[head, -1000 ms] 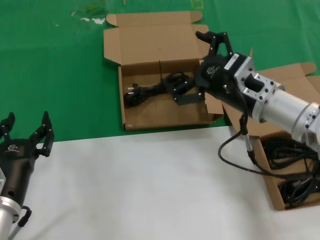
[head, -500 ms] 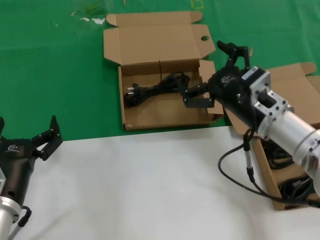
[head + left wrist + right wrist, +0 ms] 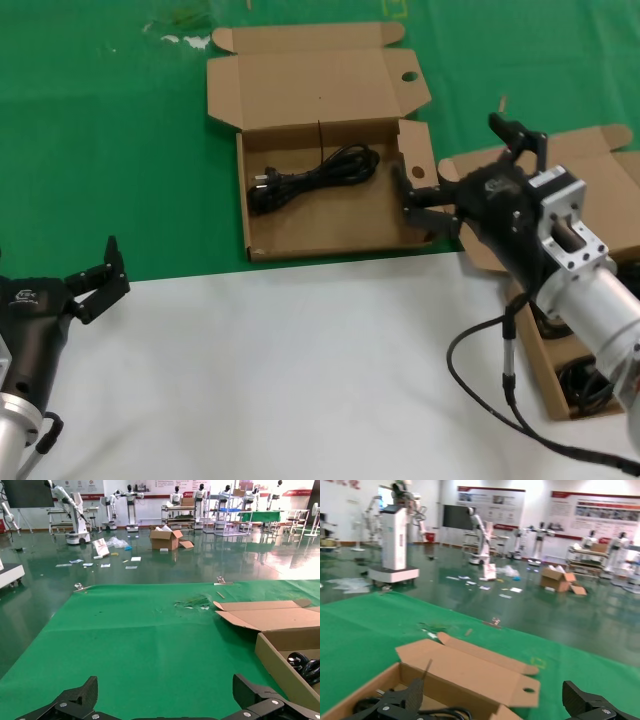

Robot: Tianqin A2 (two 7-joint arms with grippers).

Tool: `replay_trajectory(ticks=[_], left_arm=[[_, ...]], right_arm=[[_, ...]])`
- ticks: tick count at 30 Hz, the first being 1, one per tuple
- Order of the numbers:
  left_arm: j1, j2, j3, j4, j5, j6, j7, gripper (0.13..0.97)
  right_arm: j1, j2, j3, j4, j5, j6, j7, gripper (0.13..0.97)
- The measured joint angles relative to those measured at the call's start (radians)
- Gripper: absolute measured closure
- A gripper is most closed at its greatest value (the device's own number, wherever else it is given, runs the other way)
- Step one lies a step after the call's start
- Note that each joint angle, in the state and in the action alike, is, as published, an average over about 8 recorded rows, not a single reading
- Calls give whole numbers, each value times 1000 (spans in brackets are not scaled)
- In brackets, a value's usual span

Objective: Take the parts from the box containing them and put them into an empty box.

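The wide cardboard box with round holes in its flaps (image 3: 262, 247) lies open in the middle of the green cloth. One black coiled power cord (image 3: 315, 175) lies inside it. My right gripper (image 3: 450, 158) is open and empty, hovering at this box's right edge, between it and the slanted box (image 3: 585, 160) on the right. That slanted box holds more black cords (image 3: 590, 385), mostly hidden by my right arm. The right wrist view shows the holed box (image 3: 470, 672) and the cord (image 3: 445, 712) past my open right gripper (image 3: 492, 685). My left gripper (image 3: 55, 255) is open and idle at the near left.
A white cloth (image 3: 300, 380) covers the near part of the table, and green cloth (image 3: 100, 130) covers the far part. In the left wrist view my open left gripper (image 3: 165, 680) faces green cloth, with the holed box's wall (image 3: 280, 665) at one side.
My right gripper has moved to the right, away from above the holed box; the cord stays lying in that box. My left gripper's fingers have spread wider.
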Motion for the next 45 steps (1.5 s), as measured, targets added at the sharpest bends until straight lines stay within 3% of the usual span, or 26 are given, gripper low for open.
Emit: replay_trajectory(ticks=[22,45], left_arm=[[0,0,0,0,0,0,0,132],[0,0,0,0,0,0,0,132]], right_arm=[[-214,-48,95,76,106,215,-16,129],[-224,-50,99,79,111,226,-17,129]])
